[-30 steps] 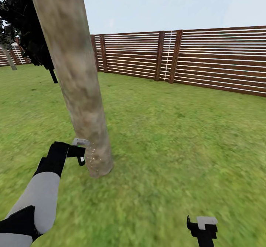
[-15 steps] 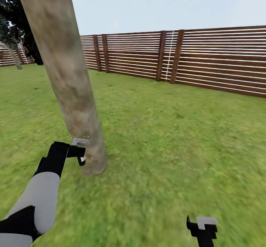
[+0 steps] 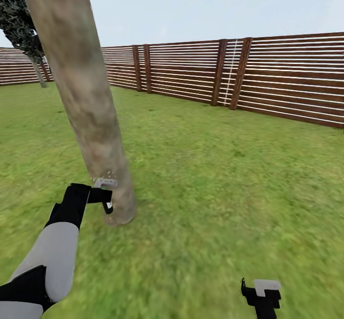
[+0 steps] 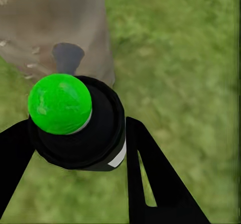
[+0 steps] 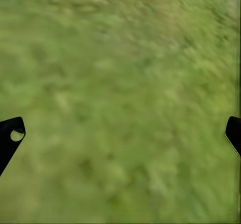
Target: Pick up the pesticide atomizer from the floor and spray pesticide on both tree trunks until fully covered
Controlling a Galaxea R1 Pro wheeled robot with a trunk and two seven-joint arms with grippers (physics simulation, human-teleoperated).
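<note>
The trunk (image 3: 83, 94) is cut off at the head view's top edge, so its crown is out of sight. A second tree (image 3: 21, 23) far back by the fence (image 3: 286, 80) shows just dark leaves and a thin stem. In the head view the left jaws (image 3: 107, 203) are small and dark against the bark, and the atomizer is hard to make out there.

The left wrist view is clearer. The left jaws are clamped on the atomizer (image 4: 80, 126), a black body with a green ball top (image 4: 59, 103), one black finger (image 4: 155, 179) pressed to each side. Its grey nozzle (image 4: 68, 57) points at the trunk foot (image 4: 55, 28) just ahead of the jaws, close to the bark, though I cannot tell whether it touches. A few pale specks (image 4: 32, 66) of pesticide lie on the bark; in the head view they show faintly above the jaws.

The right jaws (image 3: 260, 295) hang low, cut by the frame's bottom edge, well apart from the trunk. In the right wrist view their tips (image 5: 11, 136) stand wide apart at the frame's sides, holding nothing, over blurred grass (image 5: 120, 103).

Open lawn (image 3: 229, 166) lies between both jaws and the fence.
</note>
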